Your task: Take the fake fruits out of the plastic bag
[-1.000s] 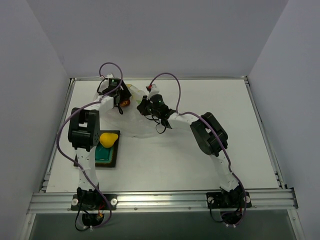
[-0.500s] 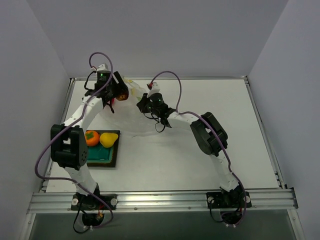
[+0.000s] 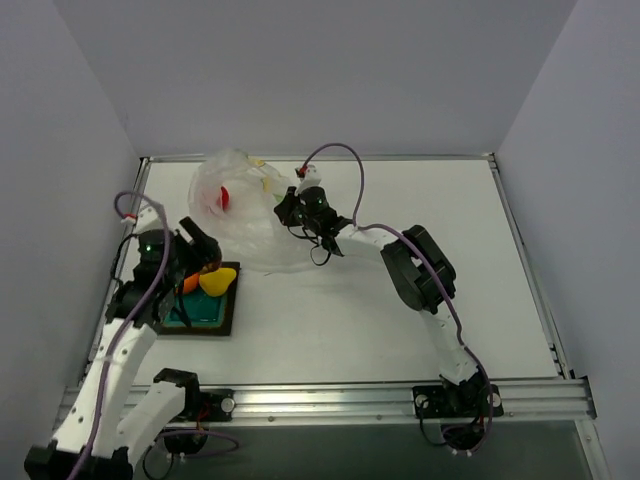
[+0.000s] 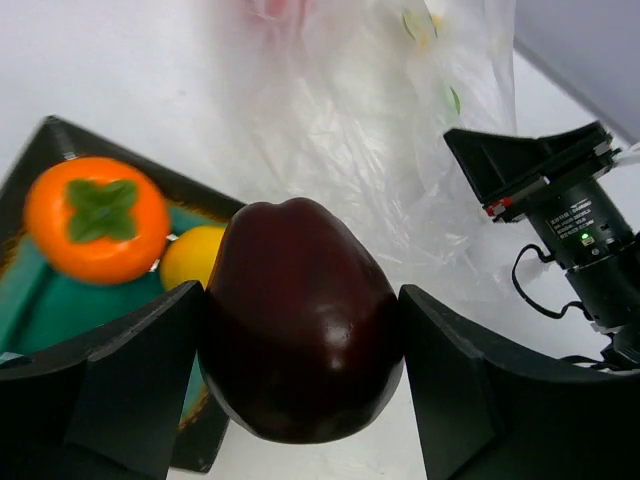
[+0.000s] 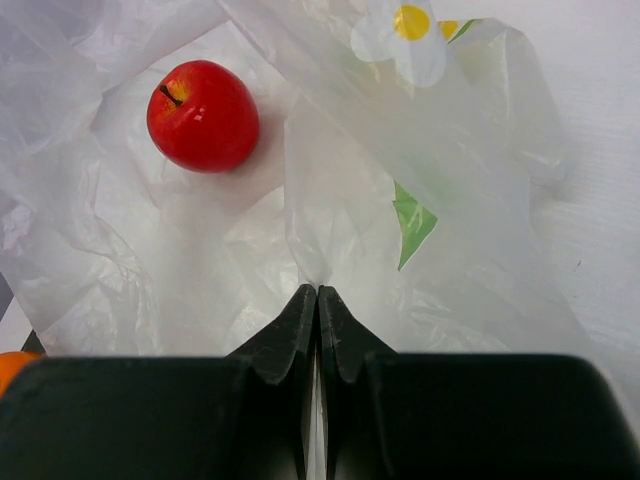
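My left gripper point(image 4: 300, 390) is shut on the dark red fruit point(image 4: 300, 320) and holds it over the green tray point(image 4: 40, 310); it shows in the top view point(image 3: 196, 262). The orange fruit point(image 4: 97, 217) and the yellow fruit point(image 4: 195, 258) lie in the tray point(image 3: 200, 315). My right gripper point(image 5: 317, 300) is shut on a fold of the plastic bag point(image 5: 420, 180), which lies at the back of the table point(image 3: 245, 215). The red round fruit point(image 5: 203, 115) lies inside the bag point(image 3: 224, 197).
The tray stands at the table's left side, just in front of the bag. White walls close the table at the back and sides. The right arm point(image 3: 400, 250) stretches across the middle toward the bag.
My left arm has pulled back from the bag's far left to the tray, carrying the dark red fruit. The right gripper has kept its hold on the bag.
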